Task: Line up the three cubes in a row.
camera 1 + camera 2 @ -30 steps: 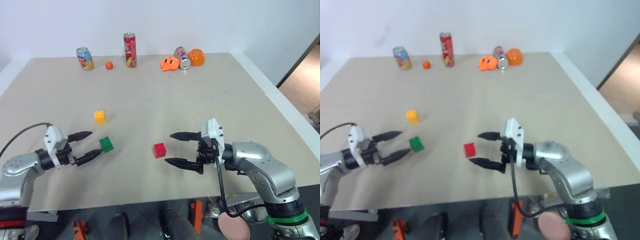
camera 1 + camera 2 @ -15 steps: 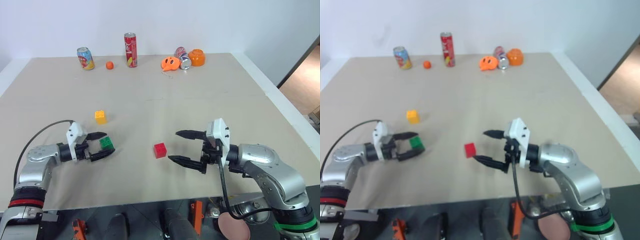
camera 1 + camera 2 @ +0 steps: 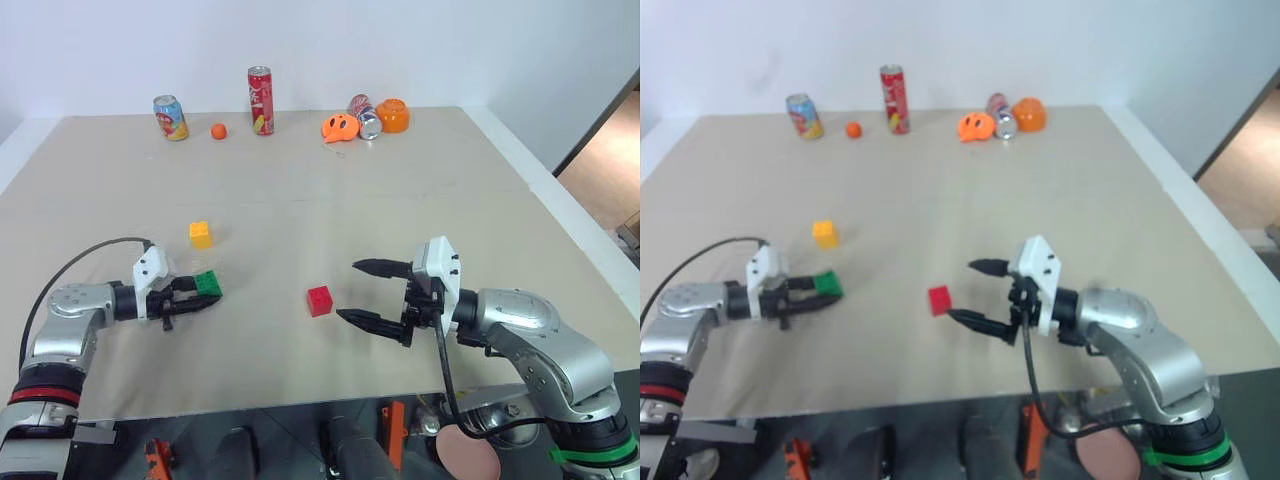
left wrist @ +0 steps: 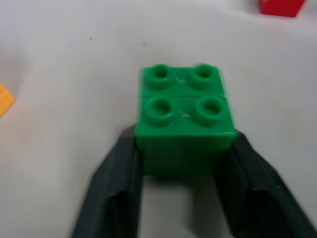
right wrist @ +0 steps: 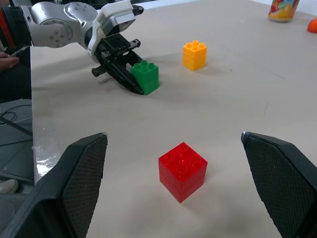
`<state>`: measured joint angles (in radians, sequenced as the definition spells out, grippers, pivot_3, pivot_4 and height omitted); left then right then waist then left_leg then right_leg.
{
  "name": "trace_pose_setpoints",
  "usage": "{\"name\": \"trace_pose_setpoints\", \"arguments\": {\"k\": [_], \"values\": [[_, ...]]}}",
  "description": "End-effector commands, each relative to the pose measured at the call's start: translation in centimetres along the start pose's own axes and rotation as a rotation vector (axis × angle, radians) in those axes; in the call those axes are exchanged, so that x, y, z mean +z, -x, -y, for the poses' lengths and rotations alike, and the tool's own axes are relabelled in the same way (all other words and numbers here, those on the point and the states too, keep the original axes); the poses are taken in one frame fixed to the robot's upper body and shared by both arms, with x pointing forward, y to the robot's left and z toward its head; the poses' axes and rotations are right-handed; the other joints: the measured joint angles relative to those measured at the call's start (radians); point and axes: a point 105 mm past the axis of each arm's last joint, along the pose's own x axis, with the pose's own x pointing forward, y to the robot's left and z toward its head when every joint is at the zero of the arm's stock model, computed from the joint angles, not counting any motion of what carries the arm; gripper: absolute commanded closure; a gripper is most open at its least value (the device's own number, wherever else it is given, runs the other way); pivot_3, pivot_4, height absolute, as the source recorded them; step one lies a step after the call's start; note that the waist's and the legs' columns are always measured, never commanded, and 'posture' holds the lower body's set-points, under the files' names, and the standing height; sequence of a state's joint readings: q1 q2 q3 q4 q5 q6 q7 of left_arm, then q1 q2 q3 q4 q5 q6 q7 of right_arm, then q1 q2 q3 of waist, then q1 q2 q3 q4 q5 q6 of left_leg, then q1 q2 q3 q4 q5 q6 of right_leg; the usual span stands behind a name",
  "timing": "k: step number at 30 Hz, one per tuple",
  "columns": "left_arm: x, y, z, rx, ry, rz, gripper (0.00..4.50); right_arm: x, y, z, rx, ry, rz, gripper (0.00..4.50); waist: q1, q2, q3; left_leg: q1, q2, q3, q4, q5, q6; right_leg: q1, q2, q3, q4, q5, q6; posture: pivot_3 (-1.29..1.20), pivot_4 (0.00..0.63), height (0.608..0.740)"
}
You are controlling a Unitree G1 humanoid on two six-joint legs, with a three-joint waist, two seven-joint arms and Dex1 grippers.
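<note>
**Inspector:** Start with the green cube (image 3: 208, 283). Where does it sit?

**Assistant:** On the bench (image 3: 300, 190), near the left front, clamped between the two fingers of the left pincer (image 3: 196, 297). The wrist camera shows a finger flat against each side face, studs upward, base apparently down on the bench.

**Inspector:** And the other two?

**Assistant:** The yellow cube (image 3: 201, 233) lies just beyond the green one, slightly to its left. The red cube (image 3: 319, 300) lies off to the green one's right, a little nearer the front edge, between the two arms.

**Inspector:** Right pincer?

**Assistant:** Right pincer (image 3: 364, 292) stands wide and empty, fingertips pointing at the red cube from its right side, close but not touching.

**Inspector:** The deciding relation?

**Assistant:** Green and red already lie roughly along one left-to-right line; yellow sits off it, farther back. In my judgement, the held green cube is the hinge: its placement fixes the row's axis. The left arm is nearer yellow, the right nearer red.
</note>
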<state>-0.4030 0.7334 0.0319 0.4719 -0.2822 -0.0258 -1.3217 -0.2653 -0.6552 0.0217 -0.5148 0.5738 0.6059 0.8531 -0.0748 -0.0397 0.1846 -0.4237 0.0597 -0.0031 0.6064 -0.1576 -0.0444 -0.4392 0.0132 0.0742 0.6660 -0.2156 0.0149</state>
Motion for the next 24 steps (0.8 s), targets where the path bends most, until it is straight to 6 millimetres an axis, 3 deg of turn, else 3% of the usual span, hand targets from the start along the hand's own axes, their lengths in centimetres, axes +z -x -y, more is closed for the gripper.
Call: {"name": "trace_pose_setpoints", "arguments": {"k": [1, 6, 11, 16, 24], "values": [[-1.3, 0.6, 1.1, -0.098, 0.002, -0.121, 3.17, 1.1, 0.0, 0.2, 0.006, 0.045, 0.027, 0.00, -0.002, 0.000, 0.000, 0.000, 0.000, 0.000, 0.000, 0.000, 0.000, 0.000, 0.000, 0.000, 0.000, 0.000, 0.000, 0.00, 0.150, 0.740], [1.8, -0.6, 1.4, -0.176, -0.083, -0.073, 3.17, 1.1, 0.6, 0.6, -0.003, 0.050, 0.015, 0.00, 0.000, 0.000, 0.000, 0.000, 0.000, 0.000, 0.000, 0.000, 0.000, 0.000, 0.000, 0.000, 0.000, -0.001, 0.000, 0.00, 0.150, 0.740], [4.0, -4.1, 2.4, -0.269, -0.128, -0.022, 3.17, 0.9, 2.2, 1.1, -0.066, 0.051, -0.012, 0.00, 0.015, 0.000, 0.000, -0.003, -0.001, -0.001, 0.002, 0.000, 0.000, 0.000, 0.000, 0.000, 0.000, -0.001, 0.001, 0.00, 0.150, 0.740], [4.4, -8.1, 4.4, -0.331, -0.160, -0.039, 3.17, 0.7, 3.7, 0.8, -0.138, 0.051, -0.029, 0.00, 0.029, 0.000, 0.000, -0.005, -0.002, -0.001, 0.005, 0.000, 0.000, 0.000, -0.001, 0.001, 0.000, 0.000, 0.003, 0.00, 0.150, 0.740], [5.0, -11.1, 5.9, -0.302, -0.127, -0.056, 3.17, 0.6, 4.4, -0.3, -0.201, 0.034, -0.025, 0.00, 0.029, 0.001, -0.001, -0.006, -0.003, -0.003, 0.013, 0.000, 0.000, 0.003, -0.001, 0.001, 0.000, 0.001, 0.005, 0.00, 0.150, 0.740]]}}
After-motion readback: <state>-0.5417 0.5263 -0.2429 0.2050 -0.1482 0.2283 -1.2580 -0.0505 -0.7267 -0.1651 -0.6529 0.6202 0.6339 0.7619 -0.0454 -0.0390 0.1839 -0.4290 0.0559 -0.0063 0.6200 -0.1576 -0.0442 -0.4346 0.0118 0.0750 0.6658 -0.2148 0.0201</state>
